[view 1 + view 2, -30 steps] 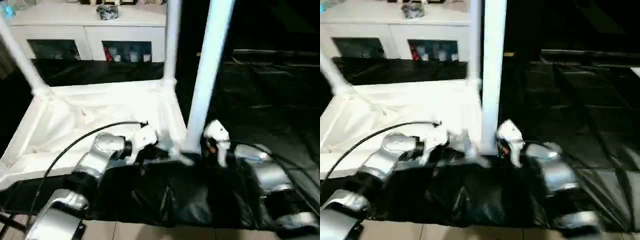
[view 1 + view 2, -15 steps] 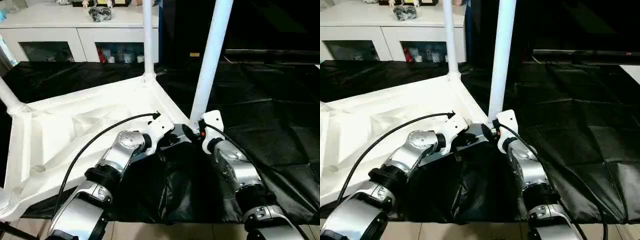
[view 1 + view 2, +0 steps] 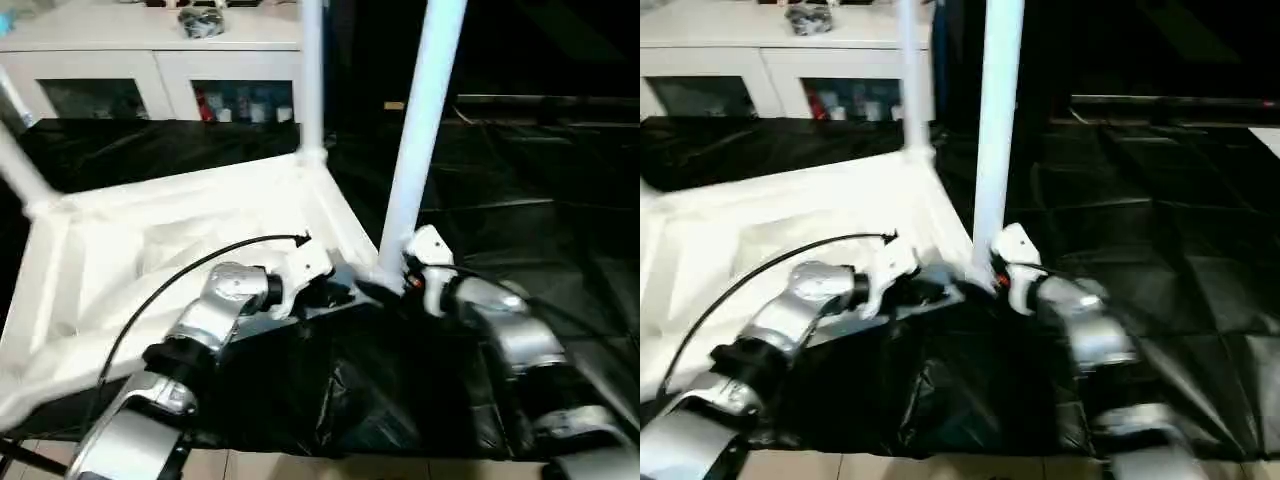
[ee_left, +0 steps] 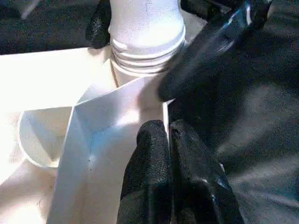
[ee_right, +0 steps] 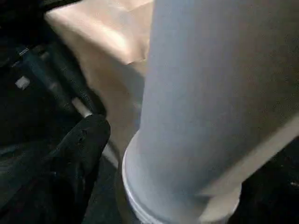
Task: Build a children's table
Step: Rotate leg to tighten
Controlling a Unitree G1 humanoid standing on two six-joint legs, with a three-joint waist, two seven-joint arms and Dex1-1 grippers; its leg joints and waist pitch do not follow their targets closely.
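Note:
The white tabletop (image 3: 150, 250) lies upside down on the black-draped work table, ribbed side up. Three white legs stand in its corner sockets: a near right leg (image 3: 415, 150), a far right leg (image 3: 311, 80) and a left leg (image 3: 20, 150). My left gripper (image 3: 335, 290) is shut on the tabletop's rim (image 4: 140, 102) beside the near right socket, its fingers (image 4: 154, 158) pressed together over the edge. My right gripper (image 3: 395, 283) sits at the base of the near right leg (image 5: 210, 93), with one finger (image 5: 84, 140) on either side of the tube.
A white glass-door cabinet (image 3: 150, 60) stands behind the table. Black cloth (image 3: 540, 180) covers the table to the right of the tabletop and hangs over the front edge (image 3: 370, 400). A black cable (image 3: 190, 275) arcs over my left forearm.
The head views have shifted and tilted. Both grippers stay at the near right corner, with the leg still upright in its socket.

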